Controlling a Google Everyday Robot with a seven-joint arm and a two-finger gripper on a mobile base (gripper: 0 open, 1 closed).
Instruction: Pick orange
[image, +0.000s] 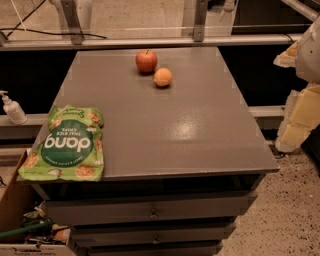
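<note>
Approach step: you are holding the gripper (300, 115) at the frame's right edge, fully open, well apart from the orange (163, 77) sitting upper centre near the apple (146, 61), likely needing a reach up-left.

The orange (163, 77) sits near the far edge of the grey cabinet top (190, 130), upper centre of the frame. It is just right of and a little nearer than a red apple (146, 61), the two close but apart. A green chips bag (67, 145) lies flat at the lower left corner. The gripper (299, 117) hangs at the right edge, off the cabinet, well apart from the fruit.
</note>
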